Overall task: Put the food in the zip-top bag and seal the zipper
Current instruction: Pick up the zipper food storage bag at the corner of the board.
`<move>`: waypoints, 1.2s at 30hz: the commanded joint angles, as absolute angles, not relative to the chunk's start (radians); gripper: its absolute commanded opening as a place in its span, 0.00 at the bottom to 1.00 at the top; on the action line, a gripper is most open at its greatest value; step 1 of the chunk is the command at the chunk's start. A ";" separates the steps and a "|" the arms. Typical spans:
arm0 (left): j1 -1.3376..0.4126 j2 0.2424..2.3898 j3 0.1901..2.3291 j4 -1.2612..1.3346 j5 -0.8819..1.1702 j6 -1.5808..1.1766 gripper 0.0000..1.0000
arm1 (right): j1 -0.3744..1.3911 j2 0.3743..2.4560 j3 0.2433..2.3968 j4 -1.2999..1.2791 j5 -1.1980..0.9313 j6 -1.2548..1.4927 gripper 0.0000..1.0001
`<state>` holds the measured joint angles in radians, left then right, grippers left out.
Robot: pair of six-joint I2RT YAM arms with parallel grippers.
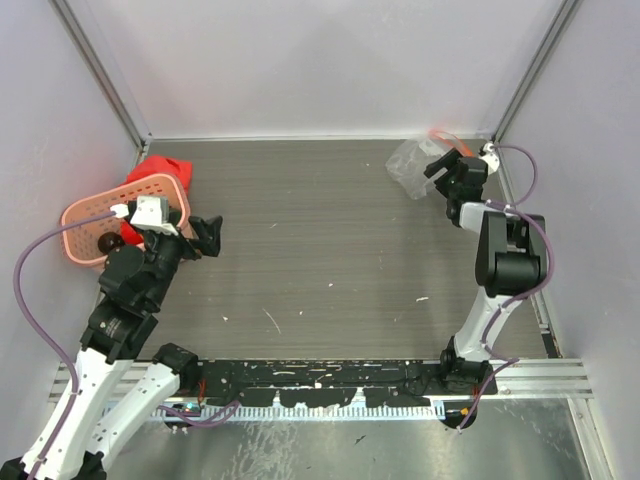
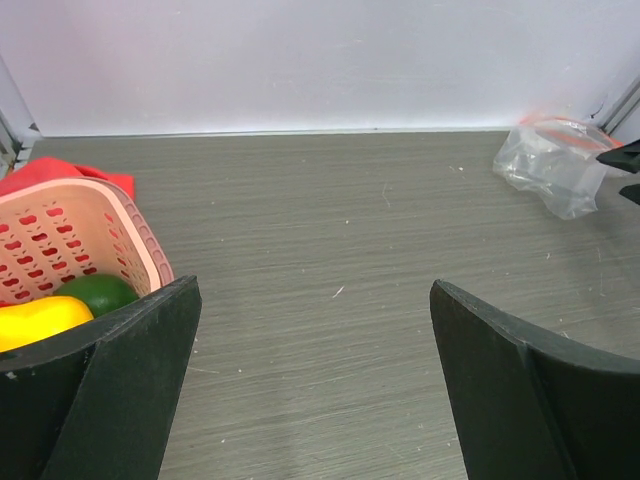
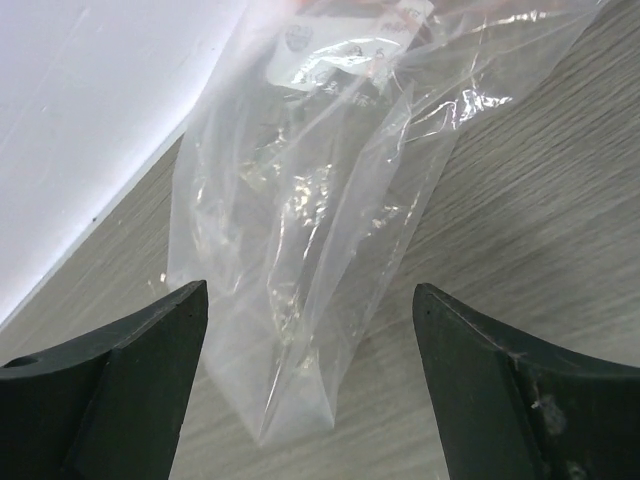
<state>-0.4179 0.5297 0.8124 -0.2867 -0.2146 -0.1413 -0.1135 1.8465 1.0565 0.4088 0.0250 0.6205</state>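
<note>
Grey wood-grain bench point(image 1: 330, 230): one clear zip-top bag point(image 1: 412, 165) is seen crumpled in the far right corner, its one red-orange zipper point(image 1: 445, 137) towards the back wall; print on it is too blurred to be read. One pink basket point(image 1: 80, 225) is set at the left edge, at least four food pieces counted inside (one yellow piece point(image 2: 35, 320), one green piece point(image 2: 100, 290), one dark piece point(image 1: 107, 243), one red piece), one red item point(image 1: 165, 170) just behind it. Both end effectors are held spread: left gripper point(image 2: 315, 300) beside the basket, right gripper point(image 3: 310, 300) with the bag's near end between its fingers, nothing pinched.
</note>
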 commanded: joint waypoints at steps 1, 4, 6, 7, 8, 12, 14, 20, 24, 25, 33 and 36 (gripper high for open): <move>-0.422 0.541 0.810 -0.217 -0.194 -0.135 0.98 | -0.117 1.949 1.140 0.561 0.039 0.749 0.85; -0.422 0.545 0.810 -0.219 -0.187 -0.134 0.98 | -0.117 1.998 1.164 0.573 0.034 0.758 0.77; -0.423 0.543 0.810 -0.219 -0.186 -0.134 0.98 | -0.117 2.016 1.173 0.571 0.028 0.748 0.67; -0.423 0.543 0.810 -0.218 -0.186 -0.133 0.98 | -0.117 2.021 1.173 0.572 0.022 0.739 0.61; -0.423 0.544 0.810 -0.219 -0.184 -0.135 0.98 | -0.117 2.019 1.170 0.571 0.017 0.729 0.54; -0.423 0.550 0.813 -0.221 -0.178 -0.135 0.98 | -0.117 1.994 1.138 0.576 -0.007 0.704 0.24; -0.422 0.555 0.818 -0.224 -0.176 -0.140 0.98 | -0.117 1.972 1.125 0.572 -0.033 0.688 0.10; -0.423 0.563 0.833 -0.228 -0.136 -0.181 0.98 | -0.114 1.833 1.051 0.541 -0.129 0.648 0.01; -0.423 0.584 0.850 -0.233 -0.077 -0.221 0.98 | -0.112 1.709 0.987 0.482 -0.222 0.588 0.01; -0.423 0.593 0.856 -0.238 -0.072 -0.231 0.98 | -0.112 1.678 0.978 0.454 -0.241 0.572 0.01; -0.423 0.671 0.926 -0.280 -0.015 -0.297 0.98 | -0.080 1.417 0.822 0.337 -0.420 0.455 0.01; -0.423 0.702 0.935 -0.276 0.034 -0.346 0.98 | -0.048 1.333 0.788 0.294 -0.487 0.406 0.01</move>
<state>-0.4191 0.6773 0.8856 -0.3069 -0.0471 -0.2722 -0.0864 1.4345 0.8196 0.3527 -0.3561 0.5003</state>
